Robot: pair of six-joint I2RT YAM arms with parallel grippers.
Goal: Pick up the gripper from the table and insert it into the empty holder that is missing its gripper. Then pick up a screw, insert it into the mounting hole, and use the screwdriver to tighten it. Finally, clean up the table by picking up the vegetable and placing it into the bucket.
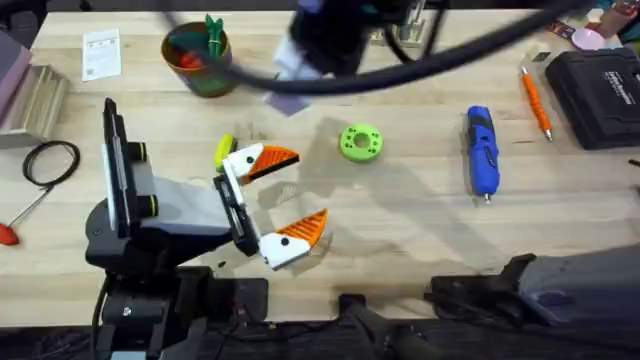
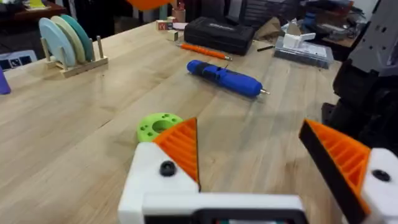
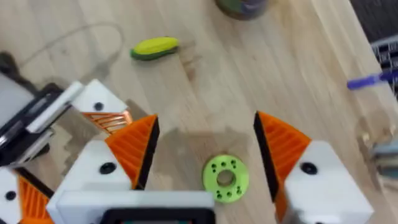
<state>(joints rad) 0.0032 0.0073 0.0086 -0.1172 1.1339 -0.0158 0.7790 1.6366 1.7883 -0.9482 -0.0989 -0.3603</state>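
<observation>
The screwdriver (image 1: 482,152) is lying on the bench (image 1: 400,220), well apart from both released end effectors: left (image 1: 288,195) resting low, right (image 3: 205,146) moving high up, off to one side of the green disc (image 3: 225,179). Descending now risks clipping the left fingers just beside it. No writing is legible anywhere.

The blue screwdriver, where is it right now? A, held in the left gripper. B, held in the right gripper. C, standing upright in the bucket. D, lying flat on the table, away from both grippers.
D: the blue screwdriver lies flat on the table, with the open left gripper some way off and the open right gripper high up, off to one side of the green disc.
</observation>
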